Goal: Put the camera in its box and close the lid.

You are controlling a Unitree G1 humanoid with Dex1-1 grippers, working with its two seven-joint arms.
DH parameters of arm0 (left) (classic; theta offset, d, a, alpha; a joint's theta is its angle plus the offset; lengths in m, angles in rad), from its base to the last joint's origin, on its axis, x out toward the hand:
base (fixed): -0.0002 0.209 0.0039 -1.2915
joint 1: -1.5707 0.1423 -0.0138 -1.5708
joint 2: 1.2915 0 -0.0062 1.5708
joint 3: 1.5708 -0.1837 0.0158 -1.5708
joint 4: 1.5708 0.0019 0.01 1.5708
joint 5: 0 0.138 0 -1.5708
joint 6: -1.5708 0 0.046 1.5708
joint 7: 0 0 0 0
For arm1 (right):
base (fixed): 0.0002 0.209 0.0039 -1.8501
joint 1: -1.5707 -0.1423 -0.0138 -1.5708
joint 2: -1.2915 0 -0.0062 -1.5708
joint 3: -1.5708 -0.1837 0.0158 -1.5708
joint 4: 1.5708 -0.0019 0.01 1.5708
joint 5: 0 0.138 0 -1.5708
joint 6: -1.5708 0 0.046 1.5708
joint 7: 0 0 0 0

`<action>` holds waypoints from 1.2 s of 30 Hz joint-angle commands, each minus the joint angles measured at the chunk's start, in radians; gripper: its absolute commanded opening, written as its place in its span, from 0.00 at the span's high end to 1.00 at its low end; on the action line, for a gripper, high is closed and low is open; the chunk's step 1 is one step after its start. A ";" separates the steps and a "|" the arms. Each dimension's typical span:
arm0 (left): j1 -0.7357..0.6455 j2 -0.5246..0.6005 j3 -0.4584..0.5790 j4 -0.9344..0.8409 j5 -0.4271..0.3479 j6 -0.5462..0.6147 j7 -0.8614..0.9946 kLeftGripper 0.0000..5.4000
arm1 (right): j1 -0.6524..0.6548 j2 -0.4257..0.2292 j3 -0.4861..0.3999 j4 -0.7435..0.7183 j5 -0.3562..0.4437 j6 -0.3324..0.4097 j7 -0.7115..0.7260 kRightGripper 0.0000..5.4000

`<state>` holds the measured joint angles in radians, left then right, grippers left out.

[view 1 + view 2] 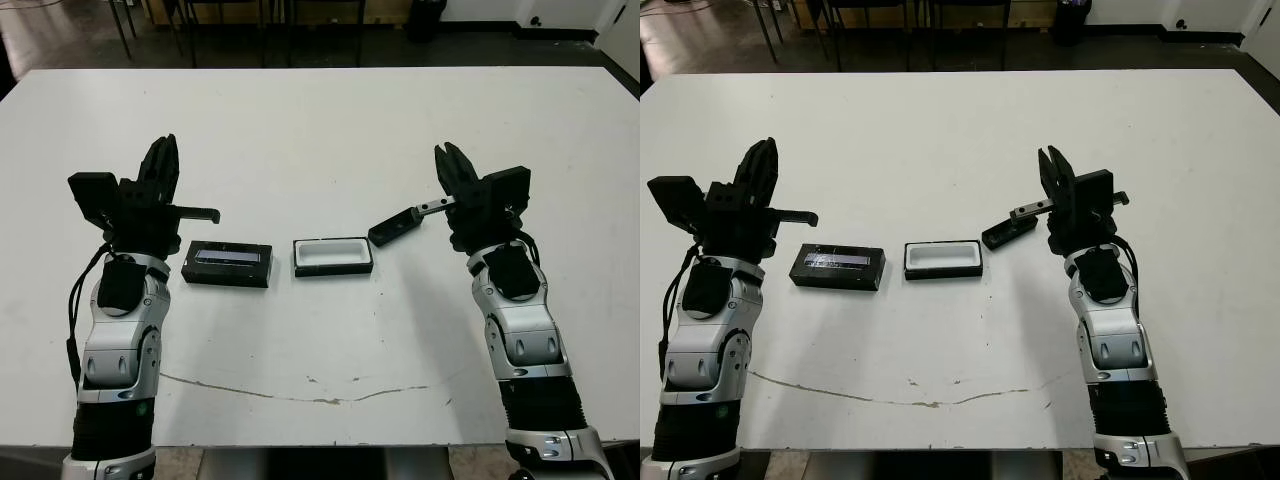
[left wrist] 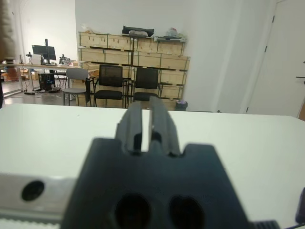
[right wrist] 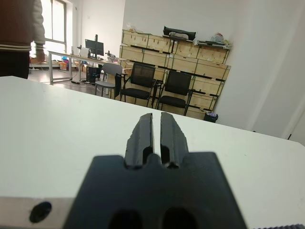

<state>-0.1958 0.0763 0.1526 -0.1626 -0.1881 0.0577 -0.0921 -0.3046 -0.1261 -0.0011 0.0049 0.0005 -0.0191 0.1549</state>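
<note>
Standing raised at the far left, above the white worktop [image 1: 330,120]: left gripper [image 1: 163,160], fingers pressed together with only a thin slit between them in the wrist view, clenched on nothing. Just to its right, flat on the worktop: lid [image 1: 228,263], pale strip facing up. Next, just beside the lid but apart from it: box [image 1: 333,255], white lining showing, nothing inside. Close off the box's right far corner, lying at an angle on the worktop: camera [image 1: 394,228], a narrow gap between the two. Farther right, lifted clear of the surface and apart from the camera: right gripper [image 1: 452,168], fingers likewise closed to a slim slit, gripping nothing. Beyond the worktop in the right wrist view: person [image 3: 20,38] at the edge, partly cut off.
</note>
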 commanded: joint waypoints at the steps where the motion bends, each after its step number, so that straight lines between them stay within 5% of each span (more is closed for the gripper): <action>1: 0.014 0.008 0.001 0.008 0.000 0.018 0.002 1.00 | -0.006 -0.007 -0.003 0.018 0.011 -0.001 0.012 1.00; 9: 0.003 0.005 -0.013 0.027 0.011 0.019 0.006 1.00 | -0.040 -0.060 -0.013 0.066 0.009 -0.005 0.058 1.00; 13: 0.010 0.011 -0.016 0.027 0.017 0.005 0.000 1.00 | -0.131 -0.169 -0.018 0.141 -0.013 -0.031 0.143 1.00; 20: 0.039 0.005 -0.019 -0.009 0.023 0.006 0.008 1.00 | -0.567 -0.345 0.095 0.641 -0.141 -0.109 0.369 1.00; 27: 0.067 0.000 -0.025 -0.051 0.031 0.014 0.016 1.00 | -0.846 -0.300 0.268 1.075 -0.305 -0.157 0.503 1.00; 36: 0.069 0.003 -0.029 -0.049 0.040 0.021 0.021 1.00 | -0.864 -0.179 0.374 1.214 -0.401 -0.075 0.568 1.00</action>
<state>-0.1436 0.0746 0.1251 -0.2195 -0.1559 0.0574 -0.0779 -1.1791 -0.3224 0.3569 1.1977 -0.3886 -0.1110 0.7102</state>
